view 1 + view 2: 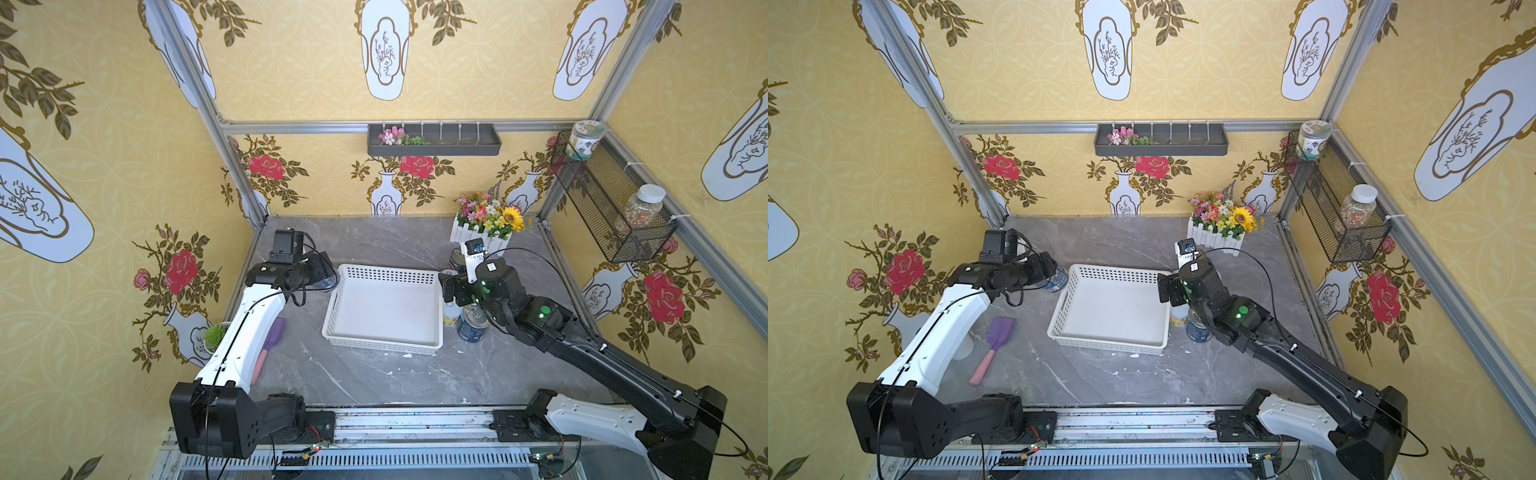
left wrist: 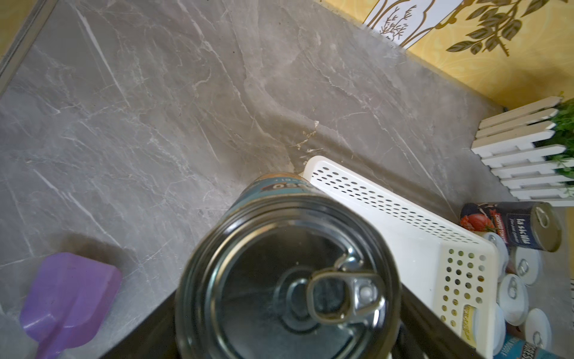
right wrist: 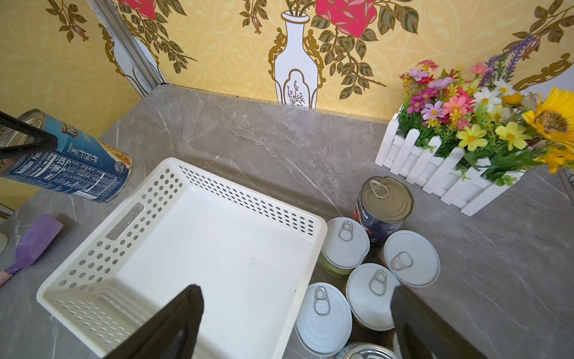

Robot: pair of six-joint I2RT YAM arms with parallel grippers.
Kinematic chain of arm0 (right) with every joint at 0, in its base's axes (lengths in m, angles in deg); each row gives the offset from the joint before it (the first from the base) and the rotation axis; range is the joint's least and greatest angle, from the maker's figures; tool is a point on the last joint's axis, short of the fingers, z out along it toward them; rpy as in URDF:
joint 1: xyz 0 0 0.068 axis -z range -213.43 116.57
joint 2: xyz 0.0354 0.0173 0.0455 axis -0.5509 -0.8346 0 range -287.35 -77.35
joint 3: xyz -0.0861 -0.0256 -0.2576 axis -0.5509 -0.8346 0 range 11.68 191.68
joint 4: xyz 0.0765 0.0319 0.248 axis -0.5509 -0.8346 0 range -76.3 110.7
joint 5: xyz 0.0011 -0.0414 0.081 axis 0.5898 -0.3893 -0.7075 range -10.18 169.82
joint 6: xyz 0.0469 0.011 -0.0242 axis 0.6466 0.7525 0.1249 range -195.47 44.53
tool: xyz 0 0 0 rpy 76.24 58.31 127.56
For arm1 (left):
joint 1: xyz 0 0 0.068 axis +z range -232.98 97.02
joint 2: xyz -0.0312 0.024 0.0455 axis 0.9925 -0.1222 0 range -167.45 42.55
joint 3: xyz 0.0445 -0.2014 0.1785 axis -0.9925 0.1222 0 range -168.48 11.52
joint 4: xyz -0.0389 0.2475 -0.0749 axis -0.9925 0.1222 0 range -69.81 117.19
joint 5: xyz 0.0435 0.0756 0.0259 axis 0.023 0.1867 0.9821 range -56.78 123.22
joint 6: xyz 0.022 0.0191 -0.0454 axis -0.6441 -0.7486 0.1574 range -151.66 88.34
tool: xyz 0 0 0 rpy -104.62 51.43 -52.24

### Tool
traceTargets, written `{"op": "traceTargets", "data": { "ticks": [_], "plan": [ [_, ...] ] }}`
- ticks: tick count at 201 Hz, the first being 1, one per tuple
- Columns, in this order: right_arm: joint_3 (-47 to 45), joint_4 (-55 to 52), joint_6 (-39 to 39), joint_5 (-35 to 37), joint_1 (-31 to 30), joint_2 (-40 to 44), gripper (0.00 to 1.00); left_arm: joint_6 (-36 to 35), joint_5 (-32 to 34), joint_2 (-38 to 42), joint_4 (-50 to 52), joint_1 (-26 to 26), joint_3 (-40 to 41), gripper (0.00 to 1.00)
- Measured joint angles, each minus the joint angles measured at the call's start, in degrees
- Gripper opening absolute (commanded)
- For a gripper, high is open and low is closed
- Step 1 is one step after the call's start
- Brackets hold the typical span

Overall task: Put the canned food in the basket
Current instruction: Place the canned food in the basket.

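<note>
My left gripper (image 1: pixel 1052 272) grips a tilted blue can (image 3: pixel 77 167) that could clip the basket (image 3: pixel 248 203) rim; right gripper (image 3: pixel 296 292) open.

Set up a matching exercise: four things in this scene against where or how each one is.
Things
1. dark-blue can
2. white basket
3. purple spatula
4. white-lidded cans

States
A. empty
B. standing clustered beside the basket, below the open right gripper
C. lying flat on the table
D. held tilted in the left gripper

Pairs: 1-D, 2-A, 3-C, 4-B
</note>
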Motion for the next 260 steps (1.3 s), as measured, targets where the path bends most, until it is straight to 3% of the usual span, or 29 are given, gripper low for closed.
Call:
{"op": "traceTargets", "data": {
  "ticks": [44, 96, 132, 260],
  "plan": [
    [0.0, -0.02, -0.02, 0.09, 0.0, 0.0, 0.97, 0.35, -4.68, -0.09, -1.46, -2.25, -0.2, 0.69],
    [0.0, -0.07, -0.15, 1.07, 0.0, 0.26, 0.97, 1.42, -5.73, -3.89, -0.81, -7.17, -4.11, 0.69],
    [-0.02, -0.07, -0.2, 1.31, 0.0, 0.35, 0.97, 1.88, -1.6, -8.48, 1.88, -7.48, -11.26, 0.68],
    [-0.26, -0.07, -0.2, 1.57, 0.0, 1.75, 0.97, -0.15, 0.22, -12.26, 1.07, -9.33, -6.71, 0.67]
  ]
}}
